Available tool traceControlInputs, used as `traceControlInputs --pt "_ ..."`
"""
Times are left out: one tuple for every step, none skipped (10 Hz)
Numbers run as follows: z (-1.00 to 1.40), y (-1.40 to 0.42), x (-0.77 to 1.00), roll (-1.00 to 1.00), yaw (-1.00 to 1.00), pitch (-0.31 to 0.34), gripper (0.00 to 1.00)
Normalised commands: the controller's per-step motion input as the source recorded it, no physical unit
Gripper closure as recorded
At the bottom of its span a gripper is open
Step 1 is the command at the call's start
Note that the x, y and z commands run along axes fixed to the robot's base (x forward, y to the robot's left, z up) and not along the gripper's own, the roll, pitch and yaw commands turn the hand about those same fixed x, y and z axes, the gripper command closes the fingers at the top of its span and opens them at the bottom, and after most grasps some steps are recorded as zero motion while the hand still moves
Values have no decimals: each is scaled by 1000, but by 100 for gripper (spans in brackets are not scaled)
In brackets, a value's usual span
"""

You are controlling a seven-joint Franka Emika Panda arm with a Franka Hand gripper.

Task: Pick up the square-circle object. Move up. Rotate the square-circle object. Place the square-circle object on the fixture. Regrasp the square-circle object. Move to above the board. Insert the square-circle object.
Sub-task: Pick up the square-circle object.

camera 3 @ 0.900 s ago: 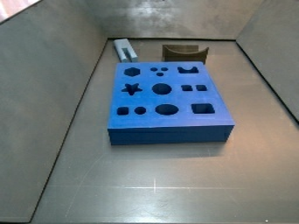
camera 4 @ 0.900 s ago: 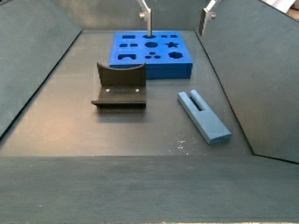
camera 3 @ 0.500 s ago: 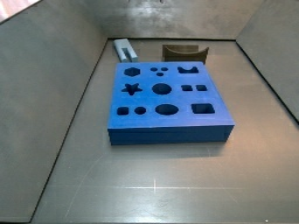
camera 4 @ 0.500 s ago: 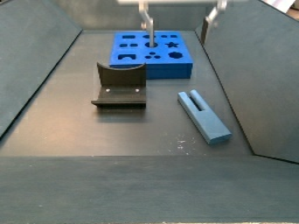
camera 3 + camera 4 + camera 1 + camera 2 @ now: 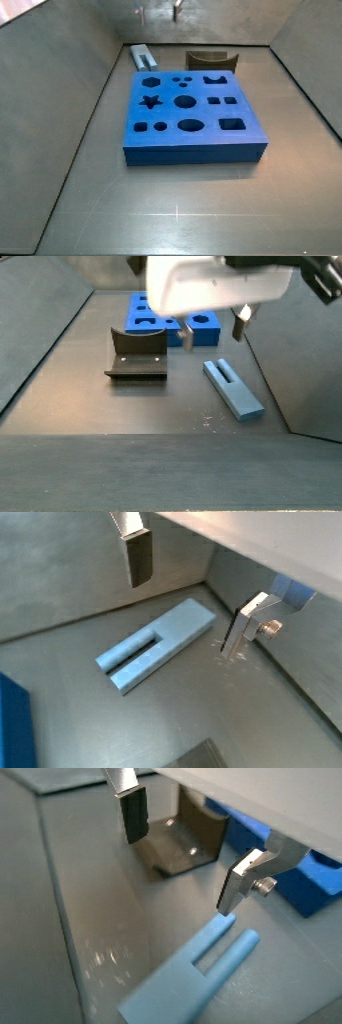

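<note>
Wrist views show the claw with its two silver fingers spread wide apart and nothing between them, hanging above the dark grey floor of the walled work area. Below it in a wrist view lies the square-circle object, a slim pale blue peg with a long slot cut in from one end, flat on the floor and untouched. In another wrist view the same peg appears near the fingers, with the fixture, a dark bracket with a notched top, standing farther off, and the board, a thick blue slab, beyond that. A side view shows the white claw body large and close to the camera, high over the scene, with the peg on the floor below and to one side of it, the fixture well apart from the peg, and the board partly hidden behind the claw body. In the opposite side view the peg lies just beside the board's far corner, the board fills the middle, and only the finger tips show at the upper edge. By my judgement the first step, picking up the peg, is in hand and no grasp is made yet. The next move likely calls for lowering the open fingers to straddle the peg across its narrow width, then closing.
</note>
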Motion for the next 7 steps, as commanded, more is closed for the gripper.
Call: traceControlInputs --pt "-1000 -51 -606 101 640 -104 0" --pt "-1000 0 -580 24 177 -109 0" --pt "-1000 0 -394 0 -6 -86 0" --pt "-1000 0 -280 -37 -94 -67 0" --pt "-911 -11 -129 -54 -223 -156 0" --pt "-931 0 -123 -71 -251 -121 0" --pt "-863 0 -100 -141 -180 -93 0"
